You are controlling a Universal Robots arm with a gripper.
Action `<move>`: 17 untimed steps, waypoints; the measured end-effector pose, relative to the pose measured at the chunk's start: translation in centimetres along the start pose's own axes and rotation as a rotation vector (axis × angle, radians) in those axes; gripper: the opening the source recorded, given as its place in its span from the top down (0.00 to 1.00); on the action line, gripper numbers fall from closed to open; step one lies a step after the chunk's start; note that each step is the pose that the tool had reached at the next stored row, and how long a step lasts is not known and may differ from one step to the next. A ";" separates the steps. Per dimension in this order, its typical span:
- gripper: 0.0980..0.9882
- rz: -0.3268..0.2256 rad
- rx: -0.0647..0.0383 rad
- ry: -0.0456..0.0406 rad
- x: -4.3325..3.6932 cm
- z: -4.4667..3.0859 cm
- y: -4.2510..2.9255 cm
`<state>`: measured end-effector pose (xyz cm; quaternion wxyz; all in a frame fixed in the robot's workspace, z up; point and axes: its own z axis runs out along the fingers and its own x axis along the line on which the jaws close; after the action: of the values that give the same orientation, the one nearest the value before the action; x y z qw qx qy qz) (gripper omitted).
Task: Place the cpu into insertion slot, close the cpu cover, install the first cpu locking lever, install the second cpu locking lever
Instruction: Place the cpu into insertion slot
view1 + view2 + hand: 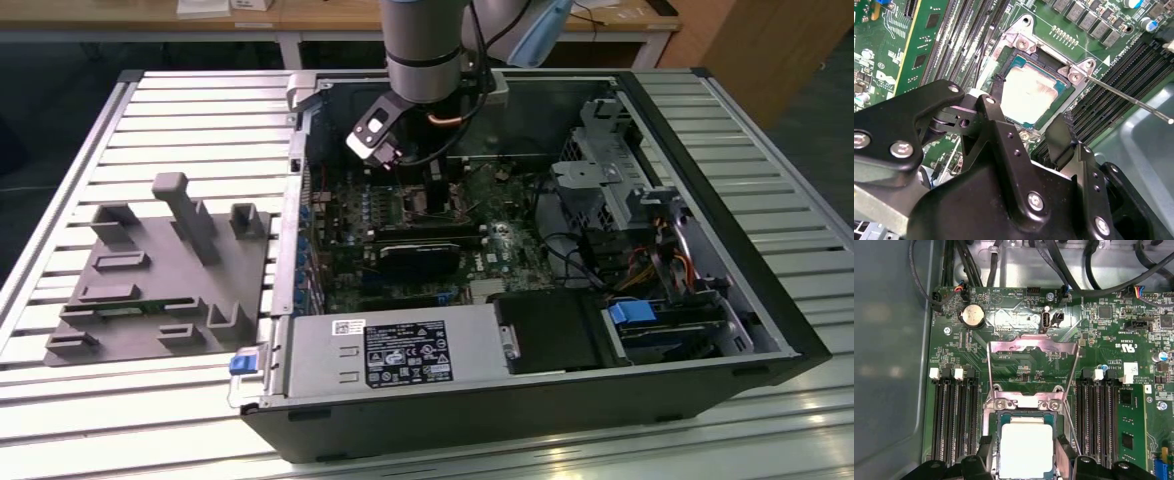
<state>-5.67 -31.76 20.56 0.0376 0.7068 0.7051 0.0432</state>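
I'm seeing the arm [424,50] reaching down into the open computer case [781,330], over the motherboard [514,255]. The cpu [1035,92] is sitting flat inside the insertion slot [1026,402], its edges lining up square with the silver rim. The gripper [1030,106] is hanging right over it, jaws spread and released, one finger [1004,130] running along each of two opposite chip edges. A thin gap is showing on one side; I can't tell about the other. The cpu cover [1031,346] is standing swung up off the socket. A locking lever [1129,100] is sticking out unlatched, angling over the memory slots [954,415]. Slots are crowding both flanks of the socket, and the case wall [889,365] is lying close by.
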 end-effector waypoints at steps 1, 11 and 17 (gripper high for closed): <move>0.42 0.000 0.000 0.0000 0.00 0.00 0.00; 0.84 0.000 0.000 0.0000 0.00 -0.03 0.00; 1.00 0.000 0.000 0.0000 0.00 -0.04 0.01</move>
<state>-5.67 -31.76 20.60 0.0376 0.7068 0.7051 0.0432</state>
